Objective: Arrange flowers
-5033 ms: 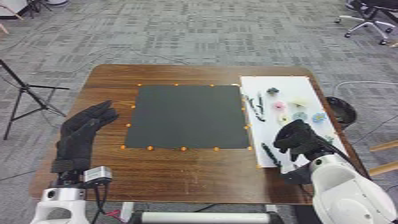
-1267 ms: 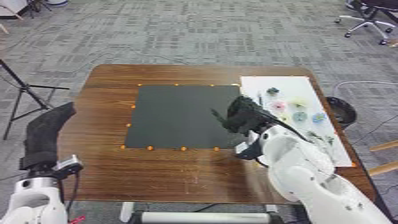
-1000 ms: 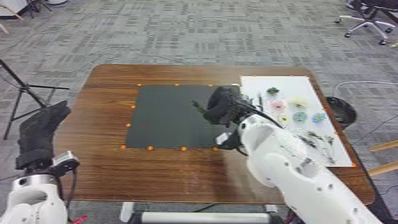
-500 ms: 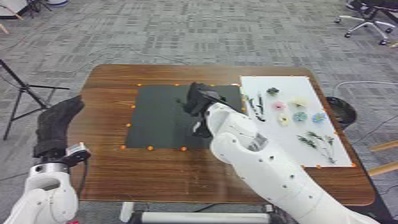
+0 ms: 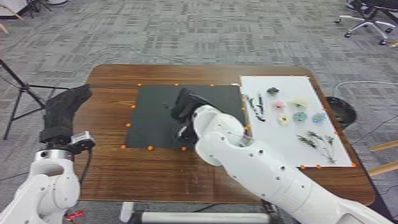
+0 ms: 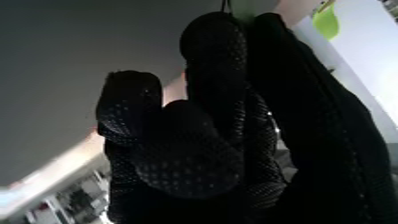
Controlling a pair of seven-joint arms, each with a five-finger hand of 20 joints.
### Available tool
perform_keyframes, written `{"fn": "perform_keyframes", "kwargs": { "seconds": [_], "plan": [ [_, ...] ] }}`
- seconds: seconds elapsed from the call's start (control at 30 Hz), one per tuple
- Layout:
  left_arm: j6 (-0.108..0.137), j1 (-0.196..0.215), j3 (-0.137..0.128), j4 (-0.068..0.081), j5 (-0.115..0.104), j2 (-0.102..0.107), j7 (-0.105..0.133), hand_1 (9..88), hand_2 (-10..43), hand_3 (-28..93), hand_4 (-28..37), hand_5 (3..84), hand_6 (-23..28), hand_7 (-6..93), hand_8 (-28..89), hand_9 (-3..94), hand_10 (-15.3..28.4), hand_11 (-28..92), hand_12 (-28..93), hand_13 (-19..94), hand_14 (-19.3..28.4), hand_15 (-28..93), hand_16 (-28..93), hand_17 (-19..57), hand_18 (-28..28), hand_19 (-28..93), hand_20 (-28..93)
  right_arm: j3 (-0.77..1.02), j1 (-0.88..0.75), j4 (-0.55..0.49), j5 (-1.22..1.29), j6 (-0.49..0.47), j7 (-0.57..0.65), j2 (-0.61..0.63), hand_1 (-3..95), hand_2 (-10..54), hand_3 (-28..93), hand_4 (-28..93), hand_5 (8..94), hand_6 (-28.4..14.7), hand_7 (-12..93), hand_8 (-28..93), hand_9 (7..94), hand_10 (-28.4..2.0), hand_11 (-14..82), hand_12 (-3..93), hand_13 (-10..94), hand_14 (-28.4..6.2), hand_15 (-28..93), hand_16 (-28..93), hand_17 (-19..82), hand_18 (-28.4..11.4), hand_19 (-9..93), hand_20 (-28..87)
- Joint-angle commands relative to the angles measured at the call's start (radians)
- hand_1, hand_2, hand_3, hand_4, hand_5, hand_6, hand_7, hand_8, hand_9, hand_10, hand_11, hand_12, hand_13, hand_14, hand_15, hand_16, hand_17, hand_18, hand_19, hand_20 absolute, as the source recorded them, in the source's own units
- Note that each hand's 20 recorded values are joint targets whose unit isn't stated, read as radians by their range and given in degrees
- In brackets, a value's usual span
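Note:
In the head view my right hand [image 5: 187, 107] is over the dark mat [image 5: 151, 132], with dark leaves of a sprig [image 5: 167, 106] just left of it. The right wrist view has my right hand [image 6: 213, 55] with its fingers curled, and a green leaf [image 6: 326, 22] beyond the fingertips. My left hand [image 5: 62, 112] is off the table's left side, fingers straight. On the white board [image 5: 284, 142] lie a pink flower [image 5: 278, 106], a cream flower [image 5: 298, 102], a yellow flower [image 5: 284, 119], blue flowers [image 5: 318, 117], a dark flower [image 5: 273, 91] and leafy stems [image 5: 320, 144].
Dark slender pieces [image 5: 258, 107] lie along the board's left edge. Orange markers [image 5: 150, 148] line the mat. A black round object [image 5: 341, 110] stands beyond the table's right edge, and a tripod [image 5: 27, 90] is on the left.
My right hand has gone from the white board's near left part to the mat, carrying the dark sprig that lay there. My left hand has shifted at the left side.

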Motion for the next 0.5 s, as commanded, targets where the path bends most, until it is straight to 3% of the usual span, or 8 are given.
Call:
{"fn": "perform_keyframes", "kwargs": {
  "seconds": [0.03, 0.4, 0.5],
  "plan": [
    [-0.018, -0.005, 0.009, 0.006, 0.004, -0.003, -0.009, 20.6, 4.5, 72, -28.3, 52.3, 2.7, 15.2, -7, 49.0, 13.7, 20, 14, 37, 14.8, 11, 4, 6.3, 11.9, 10, 19, -0.027, -0.025, -0.011, 0.109, 0.108, 0.022, -0.018, 57.2, -9.5, 54, 6, 76.8, -2.8, 33, 24, 93.7, -10.8, 35.5, 24.1, 94, 2.3, 63, 20, 69, -11.3, 70, 40],
    [-0.032, -0.047, 0.047, 0.022, 0.004, -0.001, -0.004, 21.3, 4.2, 72, -28.3, 52.0, 2.8, 15.0, -7, 48.9, 13.6, 20, 14, 37, 14.8, 11, 4, 6.2, 12.1, 10, 19, -0.056, -0.024, 0.01, 0.14, 0.201, 0.013, -0.047, 59.4, -9.5, 52, 3, 76.8, -3.1, 33, 23, 93.7, -10.6, 30.8, 20.9, 94, 1.9, 60, 20, 69, -11.3, 68, 39],
    [-0.027, -0.05, 0.052, 0.023, 0.001, -0.001, 0.004, 21.4, 4.1, 72, -28.3, 52.0, 2.9, 15.0, -7, 48.9, 13.6, 20, 14, 37, 14.9, 11, 4, 6.1, 12.1, 10, 19, -0.047, -0.014, 0.032, 0.102, 0.167, -0.005, -0.054, 59.5, -9.5, 52, 3, 76.5, -3.1, 33, 22, 93.7, -10.7, 30.2, 20.9, 94, 1.8, 60, 20, 69, -11.3, 68, 39]
  ]
}}
